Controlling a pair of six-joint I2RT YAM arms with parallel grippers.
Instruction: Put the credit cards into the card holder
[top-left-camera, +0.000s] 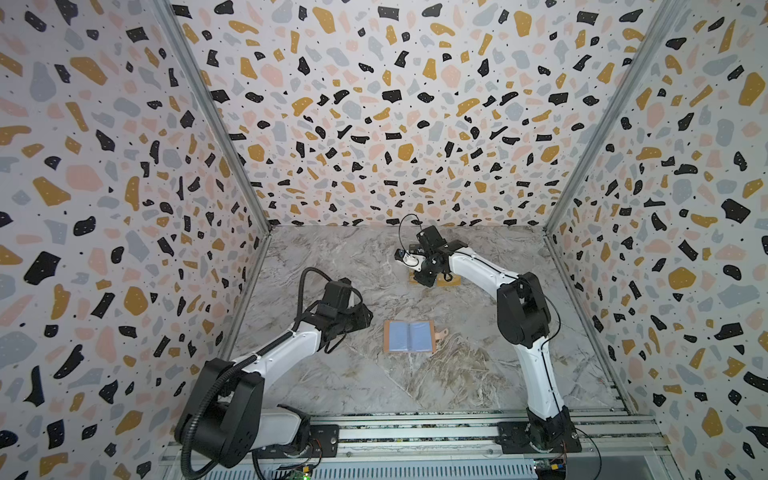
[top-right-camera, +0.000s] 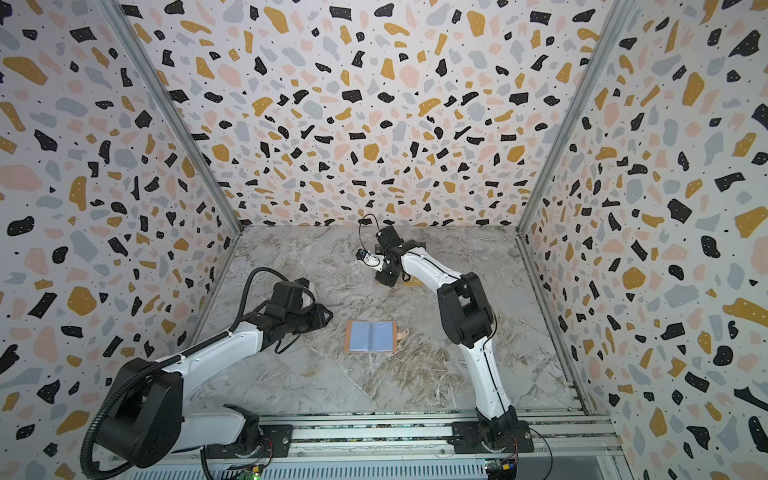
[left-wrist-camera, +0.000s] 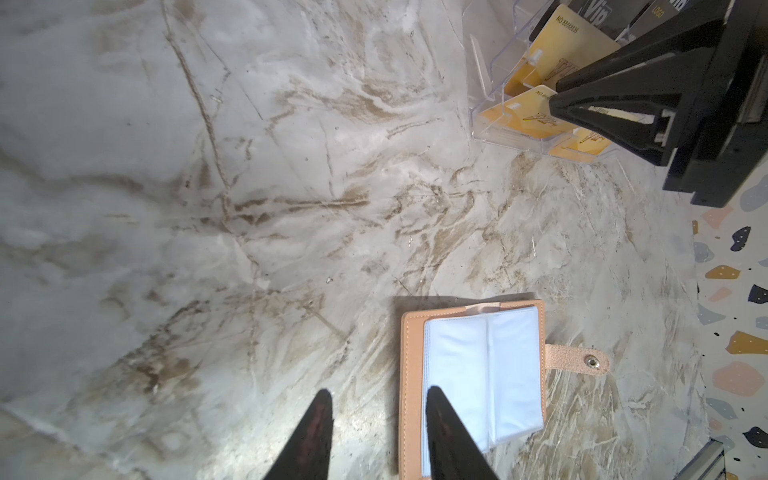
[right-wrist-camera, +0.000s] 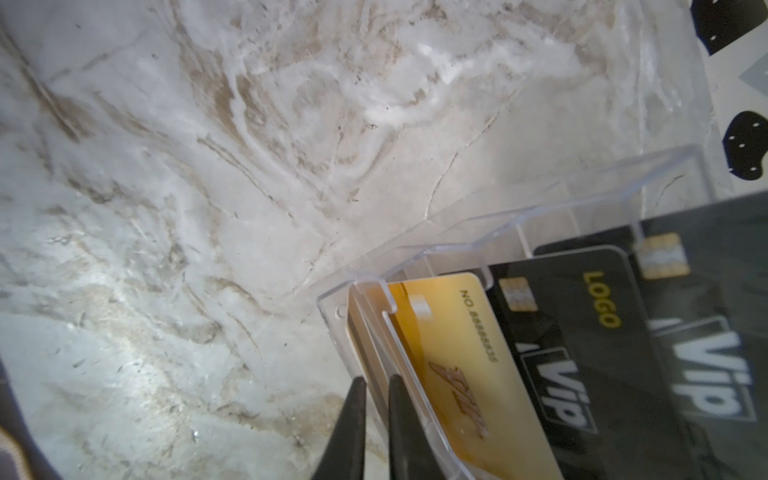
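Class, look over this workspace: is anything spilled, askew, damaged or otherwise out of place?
Nothing stands out. The card holder lies open and flat on the table, the credit cards sit in the tiers of a clear rack, and no card lies loose.

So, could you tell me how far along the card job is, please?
Done: nothing yet; the card holder lies open, its visible sleeves empty. In hand: the right gripper straddles a gold card in the clear stand, grip unconfirmed; the left gripper hovers open by the holder. Left: every gold and black Vip card.
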